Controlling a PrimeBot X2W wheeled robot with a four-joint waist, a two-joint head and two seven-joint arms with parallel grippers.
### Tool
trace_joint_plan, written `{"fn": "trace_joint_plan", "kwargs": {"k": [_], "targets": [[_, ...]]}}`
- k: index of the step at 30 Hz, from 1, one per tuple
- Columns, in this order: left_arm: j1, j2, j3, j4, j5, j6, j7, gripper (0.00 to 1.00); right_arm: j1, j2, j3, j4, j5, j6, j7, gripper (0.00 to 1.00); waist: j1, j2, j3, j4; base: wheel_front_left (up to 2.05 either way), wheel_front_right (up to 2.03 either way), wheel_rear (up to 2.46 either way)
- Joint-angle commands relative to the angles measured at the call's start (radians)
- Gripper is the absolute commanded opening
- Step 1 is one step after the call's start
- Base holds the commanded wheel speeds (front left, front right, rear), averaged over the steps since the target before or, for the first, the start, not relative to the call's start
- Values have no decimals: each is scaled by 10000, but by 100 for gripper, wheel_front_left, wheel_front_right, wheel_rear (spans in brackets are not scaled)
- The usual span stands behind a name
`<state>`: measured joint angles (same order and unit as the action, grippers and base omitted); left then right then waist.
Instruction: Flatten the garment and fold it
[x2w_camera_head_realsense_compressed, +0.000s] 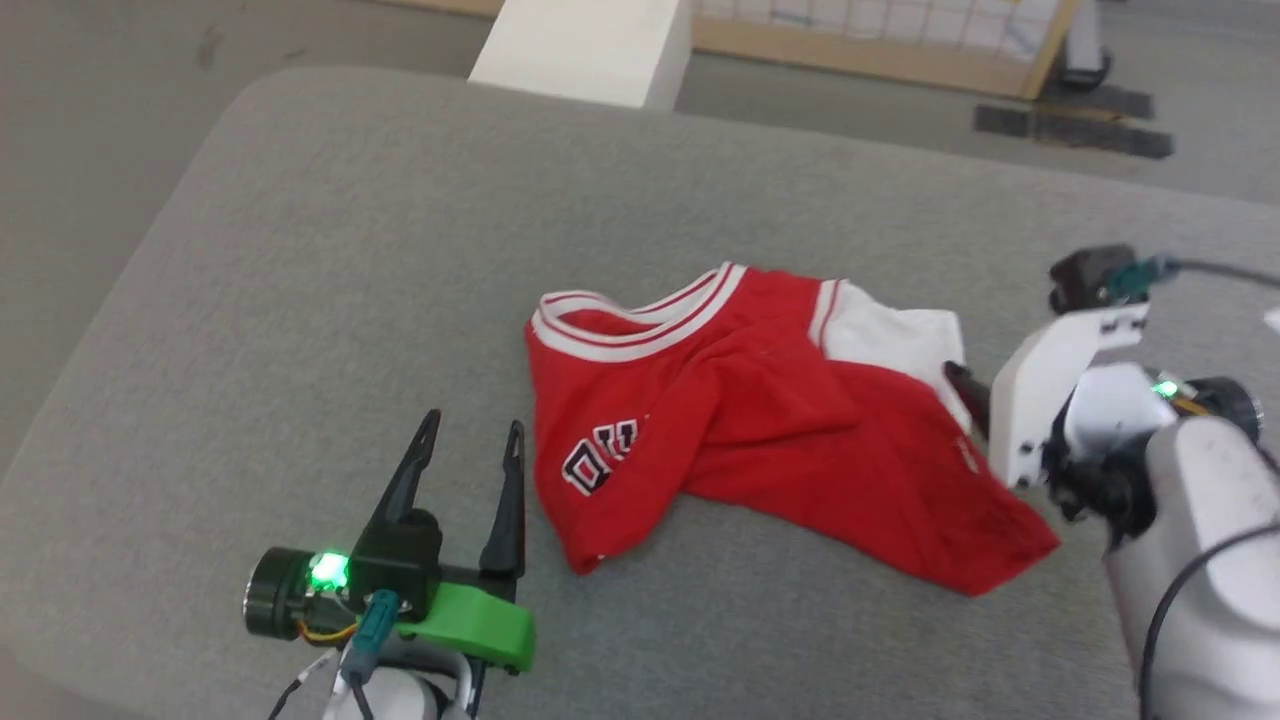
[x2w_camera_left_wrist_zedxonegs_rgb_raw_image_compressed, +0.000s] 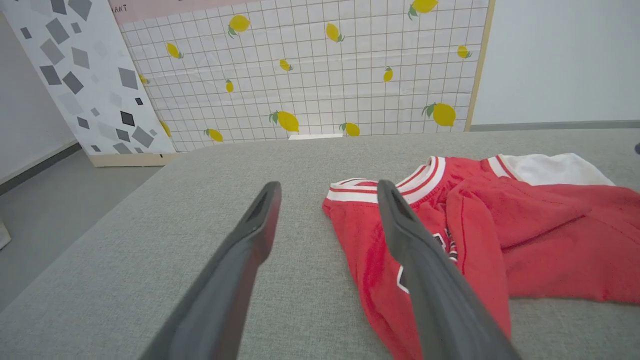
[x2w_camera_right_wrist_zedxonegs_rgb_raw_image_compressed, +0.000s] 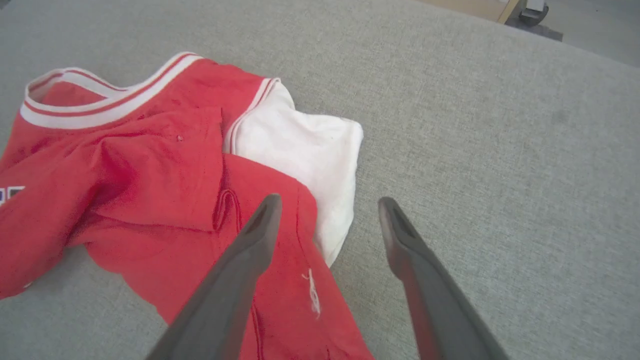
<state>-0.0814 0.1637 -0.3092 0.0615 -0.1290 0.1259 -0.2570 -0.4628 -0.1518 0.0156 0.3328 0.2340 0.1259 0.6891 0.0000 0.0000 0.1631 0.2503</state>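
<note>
- Two-sided flanking of the crumpled garment (x2w_camera_head_realsense_compressed: 760, 420) with left gripper (x2w_camera_head_realsense_compressed: 474, 422) and right gripper (x2w_camera_right_wrist_zedxonegs_rgb_raw_image_compressed: 328, 201), probably for spreading it flat.
- Spread wide at both, gripping nothing.

A test lab or studio is suggested: a lemon-printed panel (x2w_camera_left_wrist_zedxonegs_rgb_raw_image_compressed: 310, 75) and a grey-patched panel (x2w_camera_left_wrist_zedxonegs_rgb_raw_image_compressed: 85, 75) are propped on a bare grey floor (x2w_camera_left_wrist_zedxonegs_rgb_raw_image_compressed: 45, 210) behind a cloth-covered surface (x2w_camera_left_wrist_zedxonegs_rgb_raw_image_compressed: 150, 240), and dark strips (x2w_camera_head_realsense_compressed: 1075, 125), possibly tape, are seen on that floor.

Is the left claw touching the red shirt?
Apart. The head view shows a grey strip of cushion between the left gripper and the garment.
</note>
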Motion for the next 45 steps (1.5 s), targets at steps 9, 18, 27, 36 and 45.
{"fn": "trace_joint_plan", "kwargs": {"k": [9, 18, 27, 36, 45], "targets": [[-576, -510, 212, 30, 280, -317, -47, 100, -1418, -218, -560, 1720, -883, 48, 961, 100, 0, 0, 1186, 1228, 0, 0, 0], [-523, -673, 541, 172, 393, -449, -47, 100, -1297, -118, -289, 2378, -1103, 48, 214, 0, 0, 0, 854, 969, 0, 0, 0], [-179, -674, 838, 200, 533, -561, -47, 100, -412, -973, 291, 1021, -865, 48, -936, 0, 0, 0, -152, -2, 0, 0, 0], [-47, -685, 1006, 110, 627, -659, -47, 100, 1211, -2057, -702, -820, -885, 48, -328, 0, 0, 0, -426, -838, 0, 0, 0], [-286, -758, 1060, 194, 640, -824, -47, 100, 1939, -1731, -1716, -993, -1236, 48, -586, 100, 0, 0, -142, -1143, 0, 0, 0]]}}
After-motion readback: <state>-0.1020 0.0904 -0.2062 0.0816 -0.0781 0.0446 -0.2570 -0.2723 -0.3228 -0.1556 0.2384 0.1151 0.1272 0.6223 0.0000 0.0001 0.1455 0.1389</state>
